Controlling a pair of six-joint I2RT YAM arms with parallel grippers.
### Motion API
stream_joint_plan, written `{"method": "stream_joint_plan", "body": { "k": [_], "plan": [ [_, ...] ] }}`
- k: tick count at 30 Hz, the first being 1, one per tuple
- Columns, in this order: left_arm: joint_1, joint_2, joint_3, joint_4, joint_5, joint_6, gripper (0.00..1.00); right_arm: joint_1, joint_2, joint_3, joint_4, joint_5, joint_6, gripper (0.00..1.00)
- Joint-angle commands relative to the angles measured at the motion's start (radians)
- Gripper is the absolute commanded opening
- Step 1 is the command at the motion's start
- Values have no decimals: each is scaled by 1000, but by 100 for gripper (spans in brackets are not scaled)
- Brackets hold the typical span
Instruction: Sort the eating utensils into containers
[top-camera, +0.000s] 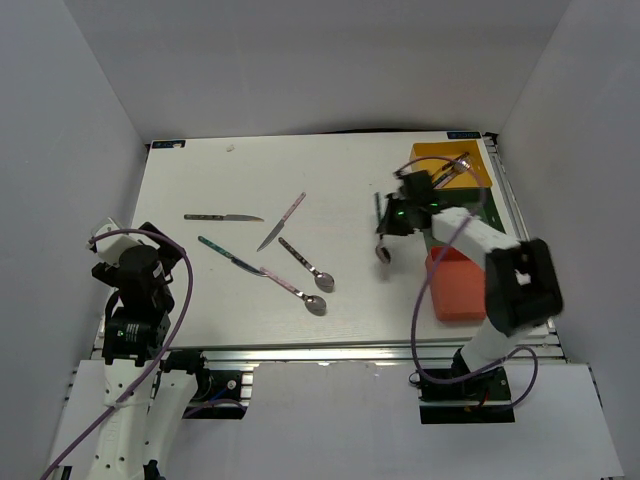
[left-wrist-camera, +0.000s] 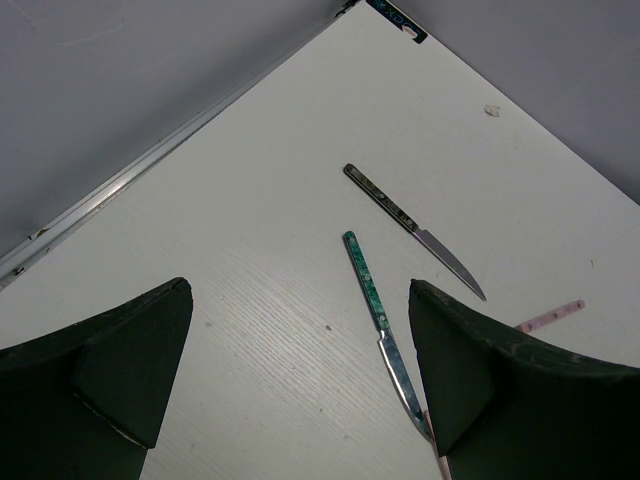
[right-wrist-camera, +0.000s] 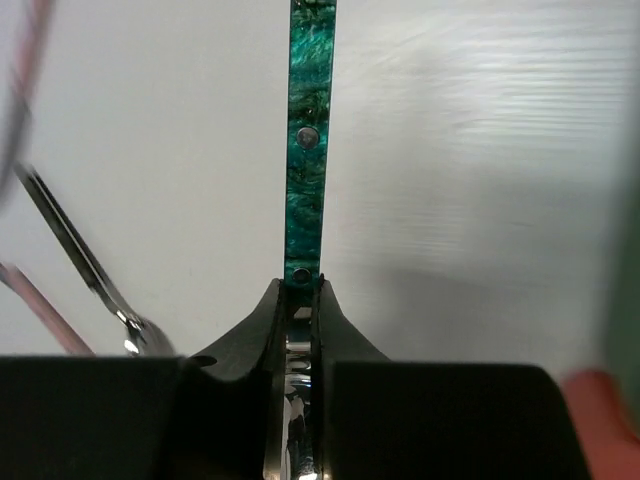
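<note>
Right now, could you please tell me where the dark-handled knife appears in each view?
Top external: the dark-handled knife lies left of centre on the table, blade pointing right.
Left wrist: just right of centre, blade toward lower right.
Right wrist: not in it.
Shared landmark: the teal-handled knife beside it, in the top and left wrist views.

- We see a glossy, marbled finish on the slim teal-handled utensil, top centre of the right wrist view, with shiny metal rivets.
- Its neck below is polished metal.
- The right gripper has smooth, matt black fingers.
- The flat white table looks matt and finely grained.
- The square red-orange bin looks like smooth plastic.
</note>
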Motion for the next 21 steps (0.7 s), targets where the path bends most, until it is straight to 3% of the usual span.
{"method": "stream_joint_plan", "body": {
  "k": [1, 8, 11, 17, 18, 21],
  "plan": [
    [3, -5, -6, 2, -6, 1, 98, -202, -238, -142, 257, -55, 317, 0],
    [0, -12, -6, 7, 0, 4, 98, -463, -342, -262, 240, 168, 498, 0],
    [-1, -15, -7, 7, 0, 4, 98, -563, -292, -256, 256, 142, 520, 0],
    [-1, -16, -7, 5, -3, 2, 98, -588, -169, -121, 199, 101, 469, 0],
    [-1, -18, -7, 5, -3, 2, 98, -588, -171, -120, 200, 101, 468, 29],
    [0, -16, -7, 5, -3, 2, 98, -588, -186, -129, 208, 101, 466, 63]
  ]
}}
